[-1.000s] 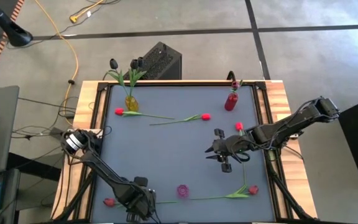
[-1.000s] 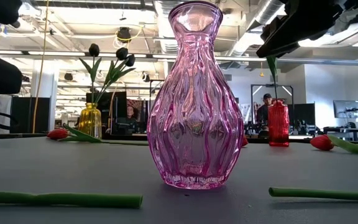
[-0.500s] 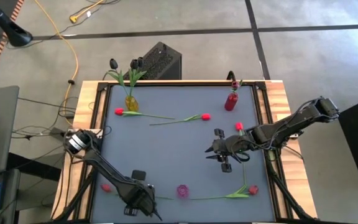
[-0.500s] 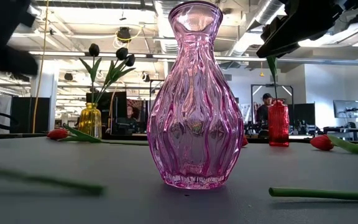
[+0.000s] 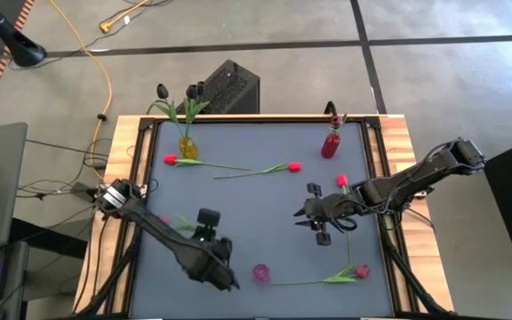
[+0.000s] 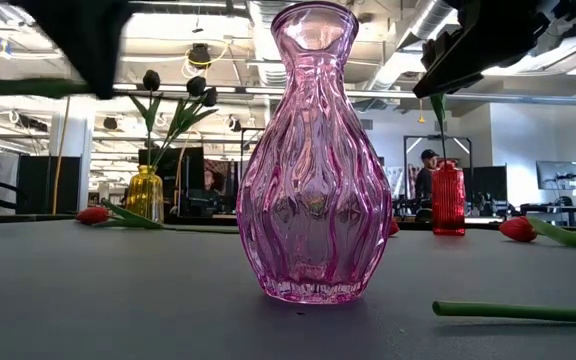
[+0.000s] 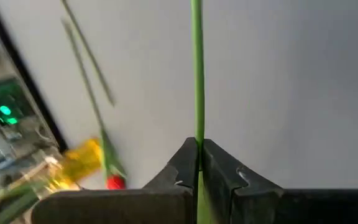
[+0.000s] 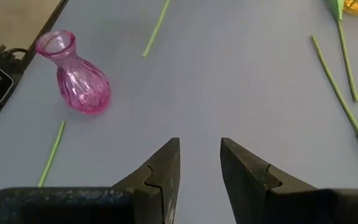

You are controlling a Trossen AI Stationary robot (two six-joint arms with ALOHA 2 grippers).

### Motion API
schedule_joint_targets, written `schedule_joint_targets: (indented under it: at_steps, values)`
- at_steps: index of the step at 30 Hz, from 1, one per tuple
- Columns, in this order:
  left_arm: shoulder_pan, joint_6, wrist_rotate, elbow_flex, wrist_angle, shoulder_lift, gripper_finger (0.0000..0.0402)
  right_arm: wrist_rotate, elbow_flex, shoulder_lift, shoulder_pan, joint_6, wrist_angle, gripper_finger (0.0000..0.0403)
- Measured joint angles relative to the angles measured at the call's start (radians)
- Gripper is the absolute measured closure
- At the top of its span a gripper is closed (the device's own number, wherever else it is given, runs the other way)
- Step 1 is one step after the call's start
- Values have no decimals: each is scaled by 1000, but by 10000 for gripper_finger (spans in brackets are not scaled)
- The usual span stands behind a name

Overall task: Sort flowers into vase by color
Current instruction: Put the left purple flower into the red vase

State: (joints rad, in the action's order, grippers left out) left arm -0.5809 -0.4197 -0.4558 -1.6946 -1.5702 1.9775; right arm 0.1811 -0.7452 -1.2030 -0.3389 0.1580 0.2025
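Above table, left tool (image 7: pixel 199 163) pinches flower stem (image 7: pixel 196 74), stem level in low view

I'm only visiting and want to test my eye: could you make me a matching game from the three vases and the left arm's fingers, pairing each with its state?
Things:
1. yellow vase
2. red vase
3. pink vase
4. left gripper

States:
A. stands empty near the table's front edge
B. fingers shut on a green stem
C. holds near-black tulips, at a back corner
D. holds one dark flower, at the other back corner

Pairs: 1-C, 2-D, 3-A, 4-B
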Motion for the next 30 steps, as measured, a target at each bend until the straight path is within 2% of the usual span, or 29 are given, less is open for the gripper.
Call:
schedule_joint_targets:
  at_steps: [7,12,16,19,23,26,30]
  values:
    - [100,52,-179,-25,31,-28,401,2,0,0,0,16,11,262]
    - [173,225,-208,-24,179,-111,402,4,0,0,2,18,41,262]
    - [238,345,-203,-1,361,-228,401,4,0,2,14,18,63,262]
    - [290,442,-159,85,583,-359,401,7,0,12,15,18,70,262]
    - [375,484,9,307,938,-542,401,47,0,28,14,11,95,269]
    - [451,356,129,494,1189,-651,401,77,0,47,21,-45,103,276]
    - [525,118,210,686,1377,-737,401,91,0,77,43,-216,79,282]
